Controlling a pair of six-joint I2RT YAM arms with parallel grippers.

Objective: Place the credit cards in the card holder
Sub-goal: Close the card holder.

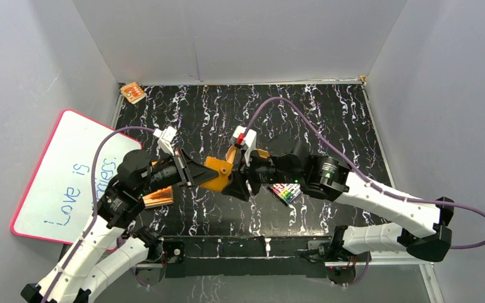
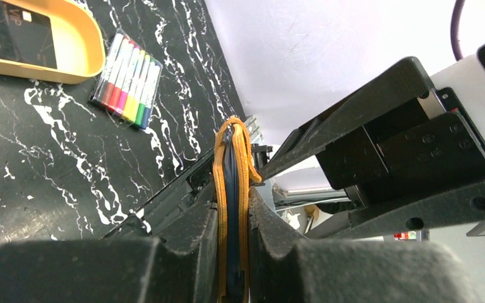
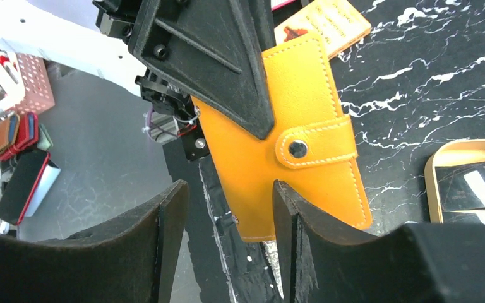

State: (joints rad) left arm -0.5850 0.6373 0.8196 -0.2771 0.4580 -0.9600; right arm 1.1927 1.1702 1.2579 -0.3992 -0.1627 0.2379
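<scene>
The left gripper (image 2: 233, 218) is clamped on the card holder (image 2: 232, 158), pinching the folded orange wallet edge-on and seemingly off the table. I judge it is held up so the other arm can work on it. The right gripper (image 3: 230, 189) faces the holder with its fingers spread and nothing gripped, the wallet's lower corner just at the gap between them.

The snap tab (image 3: 316, 146) is buttoned, so the holder is shut (no inside shows). My reading is that the step in hand is undoing that tab — no card can go in until then.

The credit cards (image 2: 14, 26) lie well apart from the card holder, black and flat on the floor of a tan tray (image 2: 82, 60), which probably makes them awkward to pick up. A pack of markers (image 2: 126, 79) lies just beside the tray. An orange booklet (image 3: 322, 25) lies on the table beyond the holder, on the side away from the right gripper.
</scene>
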